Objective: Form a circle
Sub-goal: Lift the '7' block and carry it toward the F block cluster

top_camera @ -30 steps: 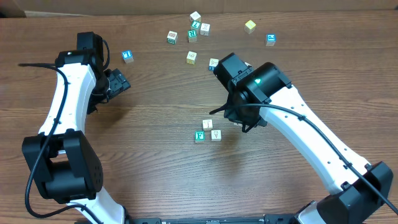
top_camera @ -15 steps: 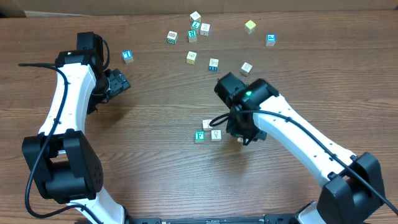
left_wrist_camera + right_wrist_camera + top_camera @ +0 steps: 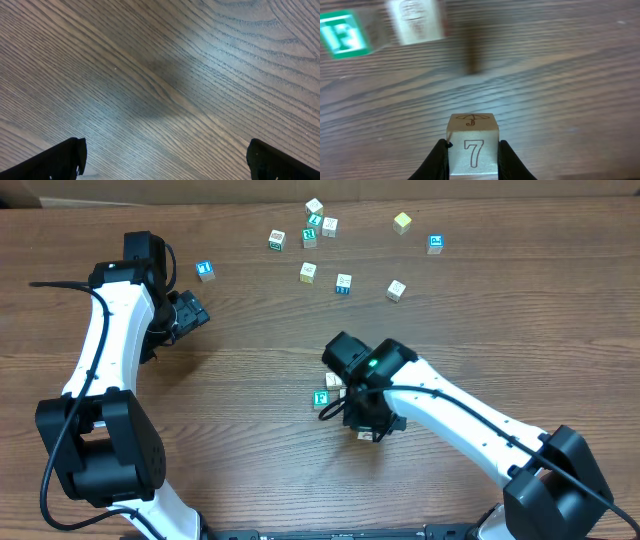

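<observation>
The right gripper (image 3: 368, 423) points down over the middle of the table (image 3: 250, 440). From overhead its jaws are buried under the wrist, and only a cream corner of the 7 cube (image 3: 366, 436) peeks out below. The circle (image 3: 327, 391) is just a small cluster beside the arm: a green-faced cube (image 3: 321, 398) and two cream cubes (image 3: 334, 381), one mostly covered by the arm, and anything further under it is hidden. Loose blocks (image 3: 308, 272) lie scattered along the far edge, several close together, and the left gripper (image 3: 192, 310) sits off to the left. The left wrist view adds its 2 black fingertips (image 3: 60, 157) spread wide in the lower corners, with bare wood grain between. The right wrist view shows what overhead cannot: 2 fingers clamp the 7 cube by its sides, an umbrella and J on its upper face. The green-faced cube and one cream cube sit blurred in the upper left corner, apart from the held cube and cut off by the frame.
</observation>
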You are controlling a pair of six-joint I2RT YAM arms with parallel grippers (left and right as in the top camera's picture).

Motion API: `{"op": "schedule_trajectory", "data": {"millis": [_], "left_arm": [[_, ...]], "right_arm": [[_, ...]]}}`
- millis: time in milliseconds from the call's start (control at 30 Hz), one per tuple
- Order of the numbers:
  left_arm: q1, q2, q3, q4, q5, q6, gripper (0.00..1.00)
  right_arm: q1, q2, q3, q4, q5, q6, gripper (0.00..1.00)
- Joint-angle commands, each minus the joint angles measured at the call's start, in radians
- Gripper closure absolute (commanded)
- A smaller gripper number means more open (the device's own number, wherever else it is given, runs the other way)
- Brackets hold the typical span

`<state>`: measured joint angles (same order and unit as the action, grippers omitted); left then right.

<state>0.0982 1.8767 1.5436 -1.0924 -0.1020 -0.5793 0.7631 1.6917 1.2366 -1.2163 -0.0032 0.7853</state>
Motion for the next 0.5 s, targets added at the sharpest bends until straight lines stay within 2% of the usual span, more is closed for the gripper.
{"op": "schedule_trajectory", "data": {"millis": [0, 267, 467], "left_arm": [[-0.001, 0.0, 0.021, 0.0, -0.012, 0.011, 0.0], [-0.001, 0.0, 0.021, 0.0, -0.012, 0.011, 0.0], [-0.001, 0.0, 0.021, 0.0, -0.012, 0.011, 0.0]], "right_arm": [[0.045, -0.013, -0.009, 0.029, -0.012, 0.004, 0.81], [0.159, -0.012, -0.023, 0.103, -0.005, 0.003, 0.8], [0.175, -0.01, -0.046, 0.136, 0.018, 0.003, 0.8]]}}
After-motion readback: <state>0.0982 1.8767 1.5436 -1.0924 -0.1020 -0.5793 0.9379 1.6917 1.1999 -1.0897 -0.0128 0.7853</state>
